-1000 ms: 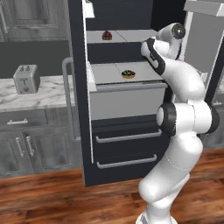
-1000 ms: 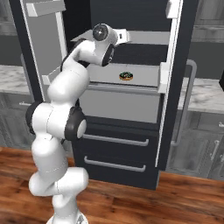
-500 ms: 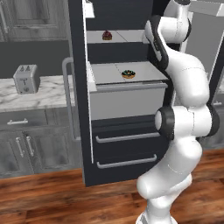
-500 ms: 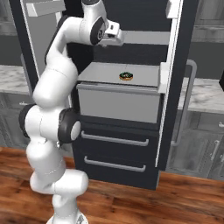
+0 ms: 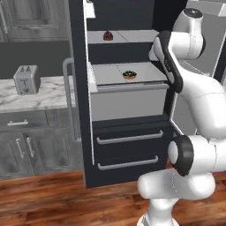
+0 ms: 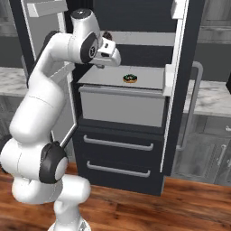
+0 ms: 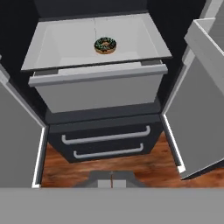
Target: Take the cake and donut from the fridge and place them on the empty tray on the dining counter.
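The black fridge [image 5: 128, 141] stands with both doors open. The maroon domed cake [image 5: 108, 35] sits on the upper grey shelf. The sprinkled ring donut [image 5: 129, 74] lies alone on the lower shelf above the bin, also seen as the donut [image 6: 130, 78] and the donut [image 7: 105, 45]. My gripper [image 6: 116, 56] hovers in front of the fridge's left side, between the two shelf levels, left of the donut and apart from it. The hand partly covers the cake [image 6: 107, 34]. Its fingers are too small to read. The tray and dining counter are out of view.
A silver toaster [image 5: 25, 79] stands on the marble wall counter [image 5: 44, 95] left of the fridge. The open doors [image 7: 199, 100] flank the opening on both sides. Two drawers with silver handles [image 7: 105, 136] sit below the shelf, above a wood floor [image 5: 53, 198].
The arm swung upward half a second ago, then the hand came back down to between the two shelves. Cake, donut and base have not moved.
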### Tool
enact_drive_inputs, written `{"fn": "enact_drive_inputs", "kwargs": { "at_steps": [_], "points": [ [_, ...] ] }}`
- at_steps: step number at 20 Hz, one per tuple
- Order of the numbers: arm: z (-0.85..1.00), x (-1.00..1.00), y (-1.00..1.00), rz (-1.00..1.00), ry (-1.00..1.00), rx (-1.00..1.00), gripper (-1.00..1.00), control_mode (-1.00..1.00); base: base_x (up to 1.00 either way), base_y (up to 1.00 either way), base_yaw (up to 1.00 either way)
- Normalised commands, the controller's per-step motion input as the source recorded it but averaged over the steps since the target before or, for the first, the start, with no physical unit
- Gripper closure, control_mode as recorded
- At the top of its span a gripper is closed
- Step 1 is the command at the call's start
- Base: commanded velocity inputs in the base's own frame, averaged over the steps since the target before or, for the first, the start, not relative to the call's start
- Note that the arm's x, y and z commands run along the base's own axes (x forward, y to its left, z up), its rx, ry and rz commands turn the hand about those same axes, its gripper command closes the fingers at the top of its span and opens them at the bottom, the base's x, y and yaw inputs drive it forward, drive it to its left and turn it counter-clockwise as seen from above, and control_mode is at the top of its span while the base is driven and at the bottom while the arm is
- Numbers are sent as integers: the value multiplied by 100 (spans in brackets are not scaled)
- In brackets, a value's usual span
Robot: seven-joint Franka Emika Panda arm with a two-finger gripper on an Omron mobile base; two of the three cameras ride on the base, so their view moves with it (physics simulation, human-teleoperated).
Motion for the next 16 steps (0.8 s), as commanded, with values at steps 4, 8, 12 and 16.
{"fn": "enact_drive_inputs", "kwargs": {
  "at_steps": [4,8,12,16],
  "points": [
    [2,-100,0,-1,-11,6,100,-100,0,0,0],
    [6,-100,0,0,-17,0,100,-100,0,0,0],
    [6,-100,3,0,-12,0,100,-100,0,0,0],
    [-8,-50,6,0,-10,0,100,100,12,1,0]
  ]
}}
